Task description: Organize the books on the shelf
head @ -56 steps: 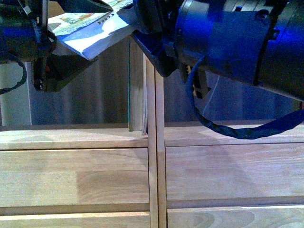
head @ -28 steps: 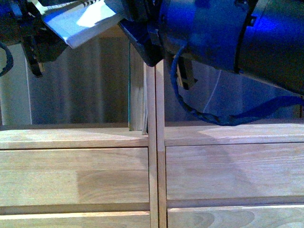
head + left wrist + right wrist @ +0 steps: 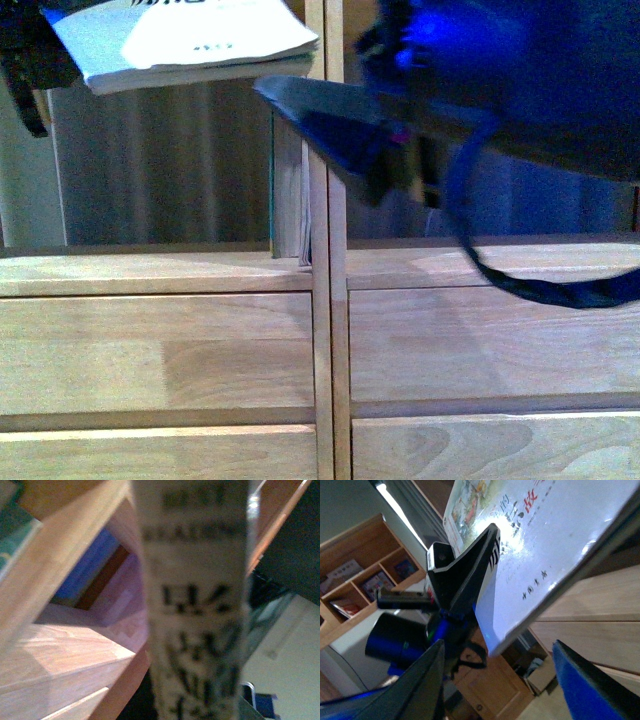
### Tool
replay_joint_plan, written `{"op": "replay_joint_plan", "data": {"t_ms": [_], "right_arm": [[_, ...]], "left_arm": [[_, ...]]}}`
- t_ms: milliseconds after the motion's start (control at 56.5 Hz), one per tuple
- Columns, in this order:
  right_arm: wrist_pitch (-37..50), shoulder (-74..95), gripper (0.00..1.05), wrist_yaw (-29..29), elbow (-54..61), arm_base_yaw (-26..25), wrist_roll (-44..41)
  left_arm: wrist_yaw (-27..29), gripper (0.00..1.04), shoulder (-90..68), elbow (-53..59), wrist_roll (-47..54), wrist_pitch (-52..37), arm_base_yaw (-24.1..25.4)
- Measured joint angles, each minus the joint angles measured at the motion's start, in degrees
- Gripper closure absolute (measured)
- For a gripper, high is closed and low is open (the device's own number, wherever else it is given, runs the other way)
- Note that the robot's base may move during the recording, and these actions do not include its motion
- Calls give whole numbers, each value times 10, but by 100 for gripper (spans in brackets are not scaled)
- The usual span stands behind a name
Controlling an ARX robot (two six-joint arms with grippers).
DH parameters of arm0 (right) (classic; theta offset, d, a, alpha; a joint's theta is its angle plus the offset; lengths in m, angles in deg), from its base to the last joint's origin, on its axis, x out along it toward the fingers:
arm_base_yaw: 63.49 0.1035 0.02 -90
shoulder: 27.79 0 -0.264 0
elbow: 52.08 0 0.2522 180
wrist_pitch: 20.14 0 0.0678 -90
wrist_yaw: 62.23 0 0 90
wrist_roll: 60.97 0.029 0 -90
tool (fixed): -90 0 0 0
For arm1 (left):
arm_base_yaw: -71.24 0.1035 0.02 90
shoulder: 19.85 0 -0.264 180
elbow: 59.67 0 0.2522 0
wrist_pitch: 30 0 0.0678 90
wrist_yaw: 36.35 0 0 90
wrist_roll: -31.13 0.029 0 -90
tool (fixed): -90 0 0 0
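The white softcover book [image 3: 185, 45] is held near flat at the top left of the front view, in front of the left compartment of the light-wood shelf [image 3: 160, 275]. My left gripper [image 3: 30, 60] is shut on its left end. In the left wrist view the book's cover [image 3: 197, 600] with bold black lettering fills the middle, blurred. In the right wrist view the book [image 3: 545, 545] shows with my left gripper's finger [image 3: 467, 580] clamped on it. My right gripper [image 3: 495, 685] is open and empty just beside the book. A thin brownish book with a teal edge [image 3: 288, 195] stands upright against the shelf's centre divider.
The vertical centre divider [image 3: 328, 300] splits the shelf. Plain drawer fronts [image 3: 160, 350] lie below the compartments. My right arm [image 3: 500, 90] and its cable [image 3: 540, 285] cover the right compartment. Another shelving unit with books [image 3: 365, 580] stands in the room behind.
The white book has risen and levelled out from a downward tilt, and moved right towards the divider. My right arm has shifted right and down.
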Motion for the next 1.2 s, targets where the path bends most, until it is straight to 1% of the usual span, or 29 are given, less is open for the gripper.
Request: {"op": "replay_joint_plan", "data": {"t_ms": [53,124,159,195,213,248,266,283,337,390,443,478,602,709,797,886,974,1205], "right_arm": [[-12,-28,26,14,25,-24,-10],[-39,-76,13,41,62,-73,-33],[-52,-94,8,50,74,-93,-44],[-65,-111,6,60,85,-115,-54],[-70,-117,6,63,89,-122,-57],[-92,-141,7,78,102,-153,-73],[-97,-147,7,82,105,-160,-80],[-108,-160,7,89,111,-176,-88],[-128,-185,7,104,123,-206,-106],[-151,-218,7,130,139,-243,-126],[-167,-244,7,149,150,-271,-139],[-176,-271,7,174,161,-298,-144],[-200,-341,7,233,192,-373,-156],[-226,-395,7,262,217,-425,-168],[-249,-430,7,266,230,-445,-184],[-282,-470,7,252,240,-457,-227],[-283,-482,7,250,240,-459,-243],[-285,-481,7,249,242,-461,-256]], "left_arm": [[19,98,-3,-9,40,40,10],[48,98,-10,-20,134,108,17],[63,98,-14,-25,177,133,17],[74,98,-19,-30,221,155,16],[77,98,-21,-32,236,160,16],[96,98,-31,-40,305,179,15],[102,98,-34,-43,313,183,15],[115,98,-40,-49,351,192,14],[138,98,-53,-60,404,201,12],[164,98,-71,-76,483,203,9],[184,98,-84,-91,536,210,8],[203,98,-98,-109,582,219,7],[266,98,-142,-166,682,236,3],[315,98,-188,-216,744,256,-2],[337,98,-220,-244,769,266,-6],[362,98,-258,-271,787,271,-14],[376,98,-281,-286,803,271,-21],[389,98,-316,-320,844,255,-46]]}}
